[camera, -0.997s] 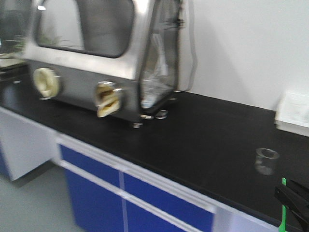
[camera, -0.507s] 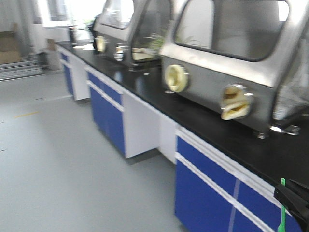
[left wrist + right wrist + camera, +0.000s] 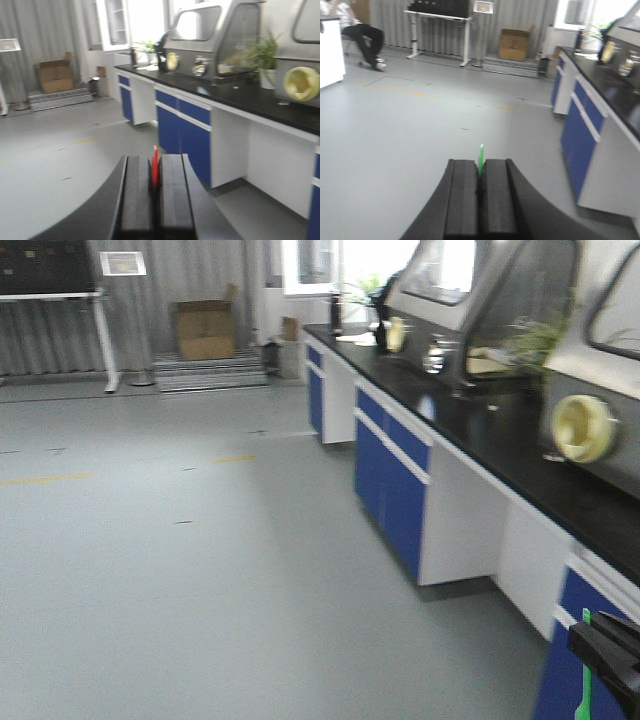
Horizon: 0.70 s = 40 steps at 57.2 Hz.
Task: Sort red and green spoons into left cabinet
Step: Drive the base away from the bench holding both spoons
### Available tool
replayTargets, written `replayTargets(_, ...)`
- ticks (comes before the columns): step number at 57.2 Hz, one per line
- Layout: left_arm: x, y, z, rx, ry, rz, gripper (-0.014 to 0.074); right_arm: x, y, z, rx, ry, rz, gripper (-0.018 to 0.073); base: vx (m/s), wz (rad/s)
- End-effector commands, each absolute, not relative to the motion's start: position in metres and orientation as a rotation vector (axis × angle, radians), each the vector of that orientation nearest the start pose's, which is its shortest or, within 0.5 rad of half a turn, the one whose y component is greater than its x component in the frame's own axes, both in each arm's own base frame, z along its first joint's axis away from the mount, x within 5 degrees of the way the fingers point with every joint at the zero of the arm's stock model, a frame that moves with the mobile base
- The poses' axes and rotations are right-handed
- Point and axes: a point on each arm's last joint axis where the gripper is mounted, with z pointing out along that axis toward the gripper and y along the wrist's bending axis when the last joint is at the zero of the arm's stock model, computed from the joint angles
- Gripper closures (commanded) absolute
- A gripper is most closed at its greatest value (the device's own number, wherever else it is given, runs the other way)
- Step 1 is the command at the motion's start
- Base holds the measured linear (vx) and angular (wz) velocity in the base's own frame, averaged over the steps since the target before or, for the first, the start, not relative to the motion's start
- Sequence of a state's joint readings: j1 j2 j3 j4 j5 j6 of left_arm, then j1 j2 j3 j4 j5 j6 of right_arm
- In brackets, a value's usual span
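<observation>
Two matte black pincers, each clamped on one thin plastic spoon.

Nearest, in the left wrist view, the left gripper (image 3: pixel 155 161) has its two flat black fingers (image 3: pixel 137 192) pressed almost together on the thin red plastic spoon (image 3: pixel 155 169); only a narrow red tip pokes up from the slit between them. The right gripper (image 3: pixel 480 164) pinches the bright green plastic spoon (image 3: pixel 480 155) the same way, a slim sliver standing up between its two blocky fingers. In the front view the green handle runs down beside that gripper at the lower right corner. Beyond lie the smooth grey floor (image 3: pixel 420 125), one long glossy black-topped bench (image 3: pixel 260 97) with blue door fronts (image 3: pixel 192 130), two stainless steel glove boxes (image 3: pixel 215 40) with a cream round port (image 3: pixel 301 83), and one brown cardboard box (image 3: pixel 514 44) against the far grey curtain.
</observation>
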<state>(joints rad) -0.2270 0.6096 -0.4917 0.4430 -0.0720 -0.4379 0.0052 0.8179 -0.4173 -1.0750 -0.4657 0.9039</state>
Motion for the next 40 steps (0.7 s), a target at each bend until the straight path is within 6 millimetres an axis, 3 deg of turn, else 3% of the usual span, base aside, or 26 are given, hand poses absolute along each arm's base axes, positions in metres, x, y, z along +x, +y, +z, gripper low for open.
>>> replayTargets(1, 0.1265, -0.0352, 0.3489, 0.205, 1.432, -0.244, 0.0603, 0.1629, 0.0388, 0.3059, -0.411, 1.530, 0.276, 0.0565, 0.20, 0.59)
replayTargets(40, 0.1265, -0.0352, 0.3489, 0.205, 1.432, -0.244, 0.0603, 0.1635, 0.0385, 0.3053, -0.409, 1.535, 0.274, 0.0565, 0.28, 0.45)
